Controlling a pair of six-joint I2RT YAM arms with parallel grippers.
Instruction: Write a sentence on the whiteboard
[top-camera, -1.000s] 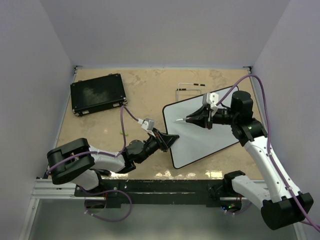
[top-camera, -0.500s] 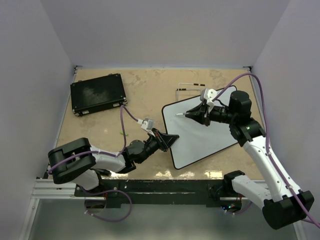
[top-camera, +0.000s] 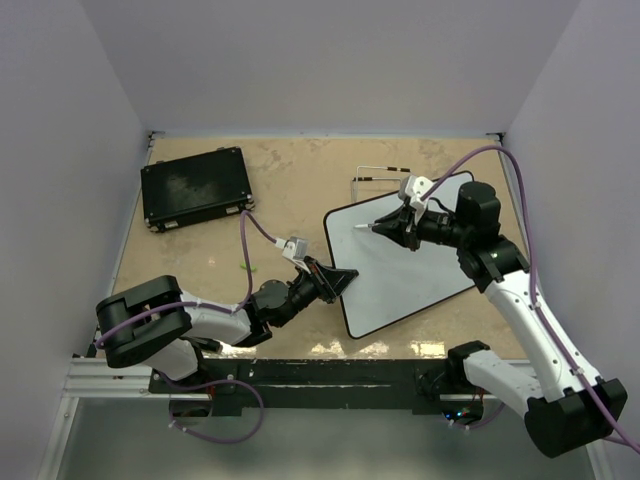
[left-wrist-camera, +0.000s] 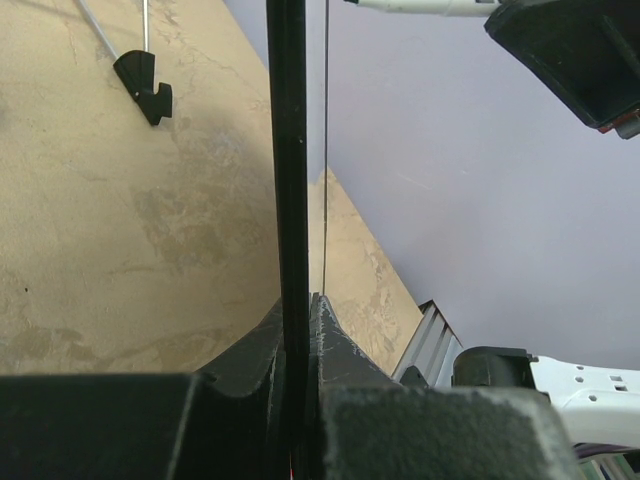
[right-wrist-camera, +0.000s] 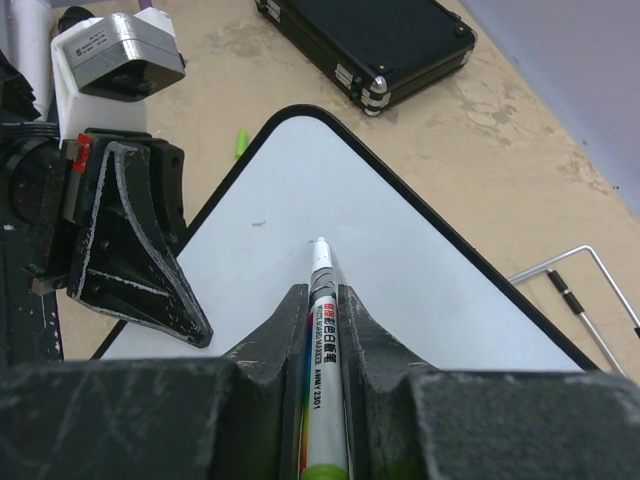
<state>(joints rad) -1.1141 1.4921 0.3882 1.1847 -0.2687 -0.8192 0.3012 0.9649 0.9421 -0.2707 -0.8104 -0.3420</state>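
Note:
The whiteboard (top-camera: 405, 265) lies at an angle on the right of the table, and its white face (right-wrist-camera: 400, 270) is blank apart from a tiny speck; no sentence shows on it. My left gripper (top-camera: 340, 281) is shut on the board's near left rim, which appears edge-on as a black strip (left-wrist-camera: 287, 150) between the jaws (left-wrist-camera: 298, 310). My right gripper (top-camera: 388, 230) is shut on a silver whiteboard marker (right-wrist-camera: 325, 350). The marker's uncapped white tip (right-wrist-camera: 319, 246) points at the board's far left part, just above the surface; I cannot tell if it touches.
A flat black case (top-camera: 195, 187) sits at the far left of the table. A thin wire stand (top-camera: 380, 172) lies behind the board. A small green cap (right-wrist-camera: 241, 142) rests on the table left of the board. Purple walls enclose three sides.
My right gripper has carried the marker toward the board's far edge, mostly in the first half second. The left gripper has kept its hold on the rim.

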